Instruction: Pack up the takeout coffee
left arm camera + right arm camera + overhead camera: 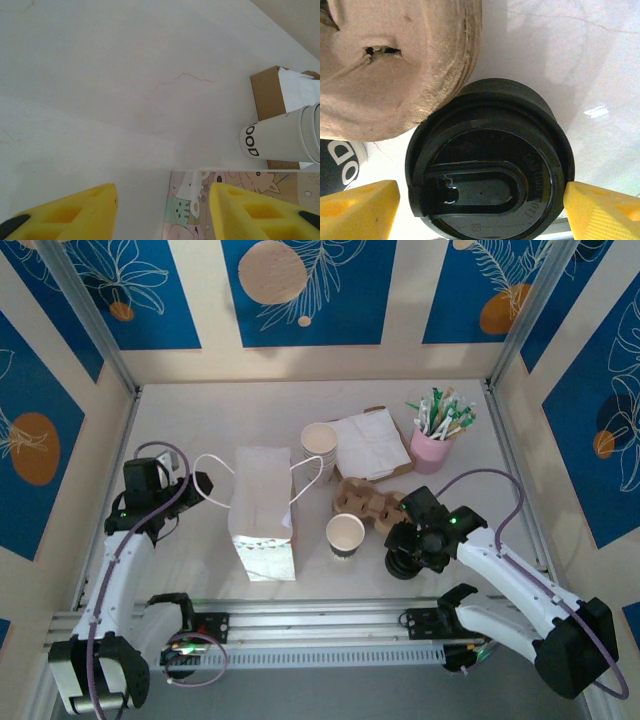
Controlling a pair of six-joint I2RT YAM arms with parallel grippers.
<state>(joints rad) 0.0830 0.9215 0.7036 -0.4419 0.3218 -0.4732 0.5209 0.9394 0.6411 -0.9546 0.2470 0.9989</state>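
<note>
The takeout coffee is not yet packed. An open cream paper cup (345, 533) without a lid stands right of the white paper bag (262, 505). My right gripper (408, 545) hangs over a short black stack of lids (403, 565). In the right wrist view its yellow fingers (367, 205) stand wide apart on either side of the top black lid (485, 170), and the gripper (481, 185) is open. My left gripper (198, 485) is at the bag's left handle, open (162, 187), with bare table between its fingers; the printed bag (190, 210) lies by its right finger.
A brown pulp cup carrier (360, 500) touches the lid stack. A stack of cream cups (318, 440), a box of napkins (372, 445) and a pink cup of stirrers (432, 445) stand behind. Walls close in on three sides.
</note>
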